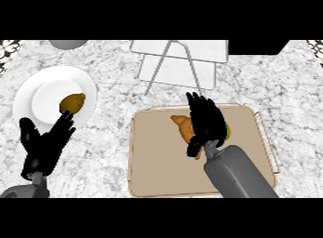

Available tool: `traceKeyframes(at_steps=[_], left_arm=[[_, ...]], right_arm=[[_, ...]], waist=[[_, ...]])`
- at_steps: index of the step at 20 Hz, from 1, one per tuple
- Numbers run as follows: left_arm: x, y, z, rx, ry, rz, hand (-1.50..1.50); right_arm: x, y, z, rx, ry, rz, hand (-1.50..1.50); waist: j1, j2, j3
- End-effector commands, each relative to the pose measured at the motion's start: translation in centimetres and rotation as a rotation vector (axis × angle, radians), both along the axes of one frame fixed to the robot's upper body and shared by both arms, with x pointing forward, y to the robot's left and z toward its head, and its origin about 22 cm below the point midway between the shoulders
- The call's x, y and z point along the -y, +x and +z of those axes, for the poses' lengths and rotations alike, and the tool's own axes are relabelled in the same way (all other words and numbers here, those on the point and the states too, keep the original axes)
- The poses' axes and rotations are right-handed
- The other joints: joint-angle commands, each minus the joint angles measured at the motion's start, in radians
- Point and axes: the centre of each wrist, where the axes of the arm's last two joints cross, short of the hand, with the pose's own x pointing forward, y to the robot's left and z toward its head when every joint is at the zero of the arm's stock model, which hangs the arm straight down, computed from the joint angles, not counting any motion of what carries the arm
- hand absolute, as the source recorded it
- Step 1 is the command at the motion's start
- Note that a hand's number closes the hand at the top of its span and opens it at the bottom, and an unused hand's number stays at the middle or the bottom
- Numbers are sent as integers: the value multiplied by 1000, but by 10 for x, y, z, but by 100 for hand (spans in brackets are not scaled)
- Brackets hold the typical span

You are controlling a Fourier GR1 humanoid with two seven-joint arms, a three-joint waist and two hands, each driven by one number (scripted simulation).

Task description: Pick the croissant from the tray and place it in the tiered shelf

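My right hand (206, 122) sits over the tray (157, 158) right of centre, fingers stretched straight and spread wide, holding nothing. The croissant (183, 126) lies on the tray, touching or just under the left edge of those fingers; I can't tell whether they press it. So, as I judge it, the pick is not yet made: closing round the croissant, lifting and carrying it to the shelf (181, 65) at top centre all remain. My left hand (45, 145) rests open at lower left, beside a plate (40, 93) with a lemon (72, 103).
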Motion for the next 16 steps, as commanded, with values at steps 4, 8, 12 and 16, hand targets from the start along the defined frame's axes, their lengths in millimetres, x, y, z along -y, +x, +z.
traceKeyframes(at_steps=[4, 8, 12, 16], left_arm=[[-2, 1, -4, -12, 1, 13, 0], [2, -9, -9, 2, -13, -14, 0], [-4, -5, -3, -13, -6, 1, 0], [7, -1, -8, -25, -6, -24, 0]], right_arm=[[-6, 11, -22, 41, 51, 15, -150], [-2, 11, -34, 42, 34, 19, -150], [22, 22, -26, 1, 58, 62, -150], [-8, 1, -49, -118, -124, 262, 150]], waist=[[5, 5, 0], [6, 4, 0], [7, 5, 0], [19, 8, -1]])
